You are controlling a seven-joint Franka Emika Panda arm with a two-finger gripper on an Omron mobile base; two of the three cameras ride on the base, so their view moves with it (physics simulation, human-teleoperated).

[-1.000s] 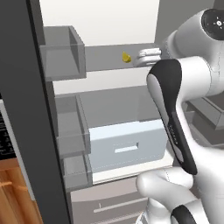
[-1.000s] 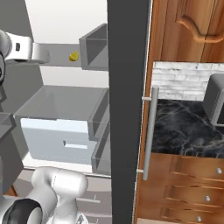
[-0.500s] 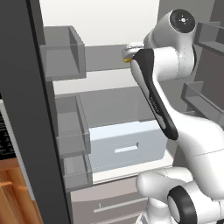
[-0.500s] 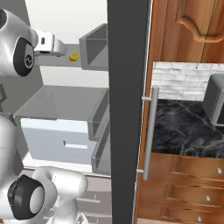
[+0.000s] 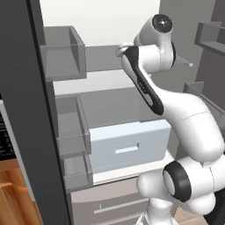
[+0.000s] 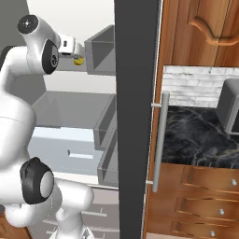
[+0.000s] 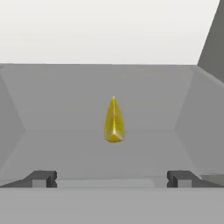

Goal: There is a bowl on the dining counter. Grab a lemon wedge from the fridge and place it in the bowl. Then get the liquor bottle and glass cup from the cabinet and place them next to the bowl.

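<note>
While the fridge [image 5: 110,145] stands with its doors swung wide, the white arm [image 5: 184,127] reaches up and into the upper part of its pale interior, the hand level with a grey shelf [image 5: 103,57]. On that shelf lies the lemon wedge [image 7: 114,120], a small bright-yellow piece with its pointed end up as the hand view has it. It sits just ahead of the gripper [image 7: 111,178], centred on the gap between the two dark fingertips [image 7: 41,178], and apart from both of them; nothing is pinched. The jaws are spread wide, one tip far to the left and the other far to the right along the bottom of the hand view, with bare shelf floor between them.

From the right base view the wedge [image 6: 79,60] shows as a yellow spot right at the tip of the hand, between the hand and a grey door bin [image 6: 100,51] to its right. Below the shelf a pale blue-grey drawer [image 5: 127,145] sits in the fridge body. Right of the dark door edge [image 6: 135,116] with its bar handle [image 6: 161,140] are wooden drawers [image 6: 205,186] with knobs under a black marble worktop [image 6: 200,140].
</note>
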